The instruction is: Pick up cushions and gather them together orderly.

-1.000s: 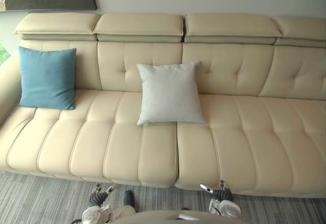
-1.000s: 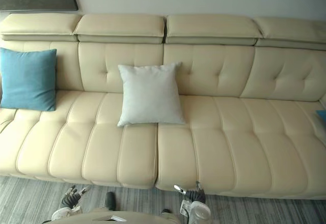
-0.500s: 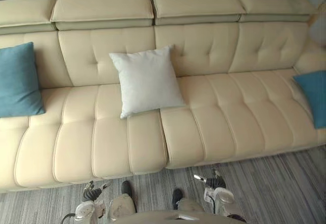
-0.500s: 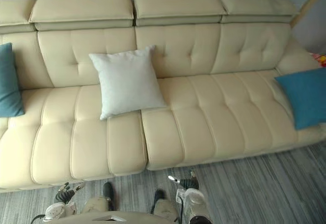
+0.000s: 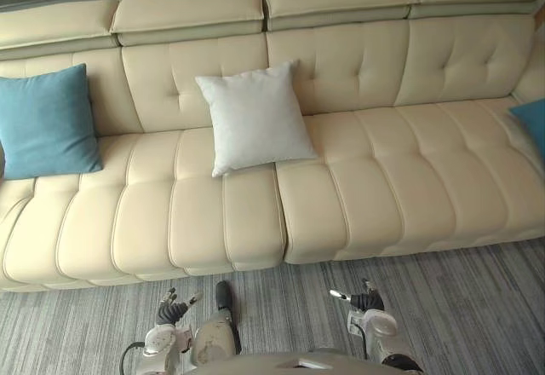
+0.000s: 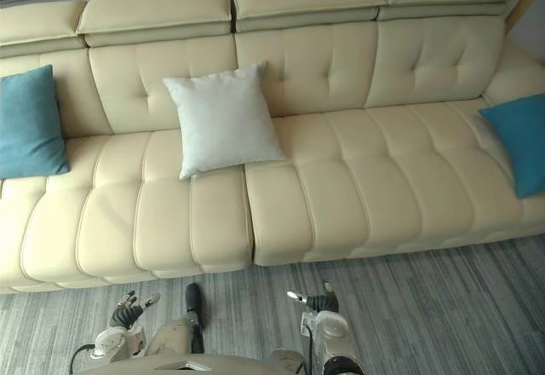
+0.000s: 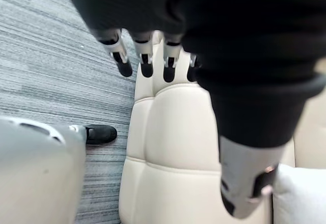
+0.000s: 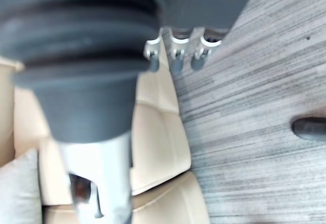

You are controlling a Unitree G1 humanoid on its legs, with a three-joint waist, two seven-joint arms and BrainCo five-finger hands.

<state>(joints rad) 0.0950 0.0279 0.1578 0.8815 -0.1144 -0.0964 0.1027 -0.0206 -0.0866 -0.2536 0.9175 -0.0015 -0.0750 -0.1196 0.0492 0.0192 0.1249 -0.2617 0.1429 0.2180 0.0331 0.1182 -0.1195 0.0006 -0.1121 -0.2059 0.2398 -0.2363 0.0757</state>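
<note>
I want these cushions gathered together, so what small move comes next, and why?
Probably step closer to the sofa, toward the white cushion in the middle. The left robot hand and right robot hand hang open and empty over the carpet, short of the seat, and the left blue cushion and right blue cushion sit at opposite ends.

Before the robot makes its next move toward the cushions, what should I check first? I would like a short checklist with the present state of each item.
1. Is the left hand free? Fingers relaxed, holding nothing: ok.
2. Is the right hand free? Fingers relaxed, holding nothing: ok.
3. Is the white cushion found? It leans on the sofa backrest near the middle: ok.
4. Are both blue ones found? The left blue cushion is at one end and the right blue cushion at the other: ok.
5. Are the cushions gathered? All three lie apart: not ok.
6. Are the hands at a cushion? Both hang low over the carpet, touching none: not ok.
</note>
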